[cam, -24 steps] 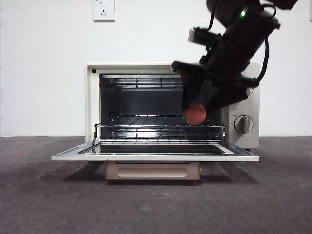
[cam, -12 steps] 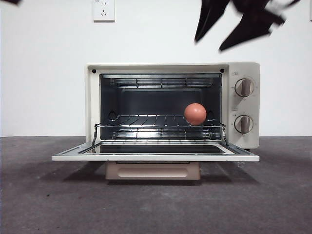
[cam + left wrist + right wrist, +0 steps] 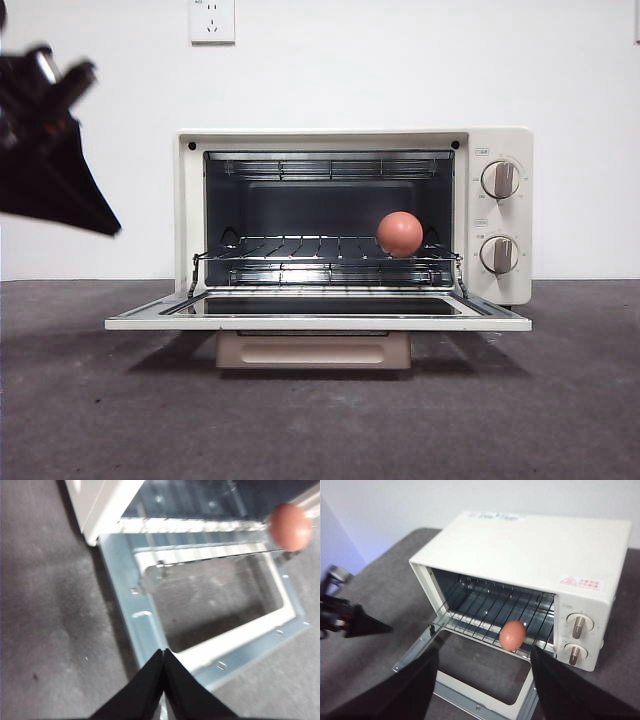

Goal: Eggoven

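One egg [image 3: 400, 234], one oven [image 3: 320, 140], two dials [image 3: 499, 180]

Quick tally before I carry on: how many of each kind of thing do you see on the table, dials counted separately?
Eggs: 1, the egg on the wire rack
Ovens: 1, the oven, door open flat
Wire racks: 1
Dials: 2, upper dial and lower dial
Total: 5
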